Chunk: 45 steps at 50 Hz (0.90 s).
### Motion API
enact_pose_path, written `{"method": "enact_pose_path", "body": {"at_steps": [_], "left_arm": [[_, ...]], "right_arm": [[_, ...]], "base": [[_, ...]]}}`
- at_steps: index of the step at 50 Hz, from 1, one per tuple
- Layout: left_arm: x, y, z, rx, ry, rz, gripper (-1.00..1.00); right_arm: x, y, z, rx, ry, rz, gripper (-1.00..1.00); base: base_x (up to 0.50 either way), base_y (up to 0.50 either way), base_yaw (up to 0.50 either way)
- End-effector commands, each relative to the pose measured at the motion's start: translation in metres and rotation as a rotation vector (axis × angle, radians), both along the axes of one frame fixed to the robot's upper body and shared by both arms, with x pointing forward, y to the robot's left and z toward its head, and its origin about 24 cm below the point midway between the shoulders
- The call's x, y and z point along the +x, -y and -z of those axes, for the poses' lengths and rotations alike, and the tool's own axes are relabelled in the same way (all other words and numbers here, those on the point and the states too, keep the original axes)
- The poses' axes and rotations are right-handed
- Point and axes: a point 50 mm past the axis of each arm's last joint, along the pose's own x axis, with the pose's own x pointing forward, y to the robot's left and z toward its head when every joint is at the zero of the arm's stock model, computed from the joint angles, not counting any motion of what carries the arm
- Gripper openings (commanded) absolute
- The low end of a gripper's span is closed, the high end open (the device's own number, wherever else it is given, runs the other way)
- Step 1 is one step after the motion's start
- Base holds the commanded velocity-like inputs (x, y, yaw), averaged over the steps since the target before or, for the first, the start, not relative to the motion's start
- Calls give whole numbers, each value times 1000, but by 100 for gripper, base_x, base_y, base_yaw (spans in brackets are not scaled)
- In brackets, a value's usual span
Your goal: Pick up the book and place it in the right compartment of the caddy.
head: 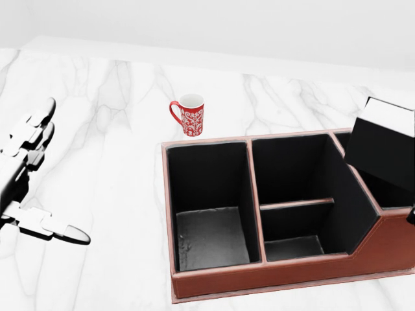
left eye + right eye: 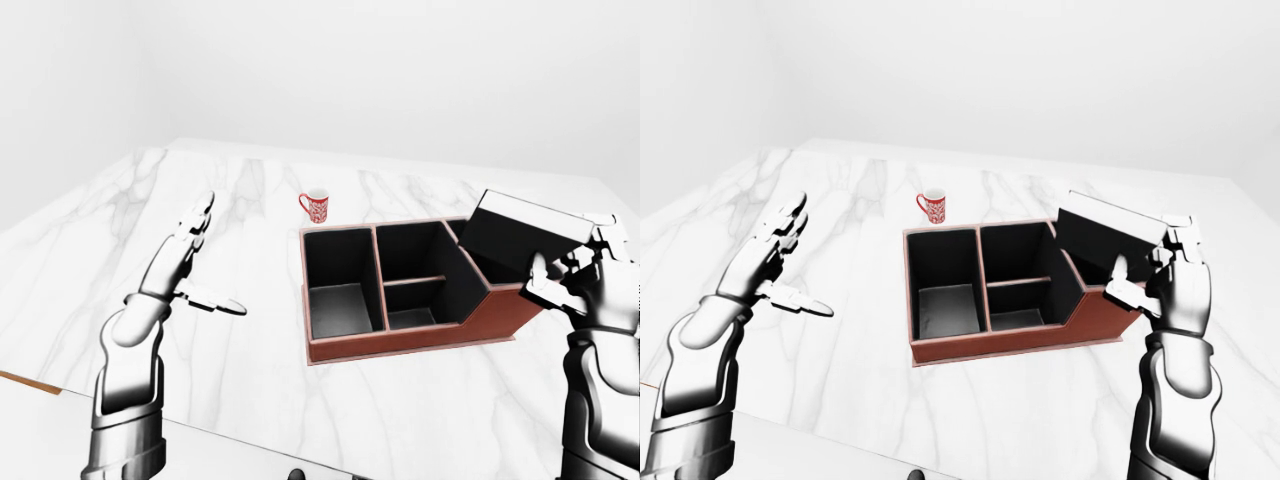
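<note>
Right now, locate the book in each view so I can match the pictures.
Left-eye view: the book is at right of centre, tilted over the caddy's right end, in the right hand.
Head view: at the right edge.
Right-eye view: right of centre.
Shared landmark: the red mug above the caddy.

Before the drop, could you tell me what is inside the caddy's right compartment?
The tilted book, held by the right hand, hangs over the caddy's right compartment and hides its floor, so its contents cannot be seen.
</note>
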Motion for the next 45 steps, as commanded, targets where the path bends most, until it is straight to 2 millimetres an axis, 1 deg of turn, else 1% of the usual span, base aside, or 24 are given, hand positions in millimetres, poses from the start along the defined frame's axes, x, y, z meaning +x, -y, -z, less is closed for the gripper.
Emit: {"method": "enact_pose_path", "body": {"at_steps": [1, 5, 10, 13, 14, 15, 16, 17, 24, 30, 45], "left_arm": [[0, -1, 0, -1, -1, -1, 100], [0, -1, -1, 0, 2, -1, 100], [0, -1, -1, -1, 3, -1, 100], [1, 0, 0, -2, 0, -1, 100], [1, 0, 0, -3, -2, -2, 100], [1, 0, 0, -2, 0, -1, 100], [1, -1, 0, -2, 1, -1, 100], [1, -1, 0, -3, 1, -3, 100], [1, -2, 1, -5, -3, -5, 100], [0, -1, -1, -2, 6, -1, 100], [-1, 0, -4, 3, 16, 4, 100]], "right_arm": [[1, 4, -1, 15, 11, 24, -100], [3, 8, -8, 13, 40, 32, -100], [2, 12, -27, -3, 113, 40, -100], [5, 16, -32, 2, 131, 49, -100], [7, 18, -24, 20, 99, 57, -100], [8, 19, -25, 20, 102, 59, -100], [8, 19, -31, 12, 123, 58, -100], [11, 20, -31, 17, 119, 62, -100], [20, 22, -25, 36, 88, 75, -100], [29, 25, -14, 57, 38, 88, -100], [43, 28, -2, 77, -32, 92, -100]], "base": [[0, 0, 0], [0, 0, 0], [0, 0, 0], [0, 0, 0], [0, 0, 0], [0, 0, 0], [0, 0, 0], [0, 0, 0], [0, 0, 0], [0, 0, 0], [0, 0, 0]]}}
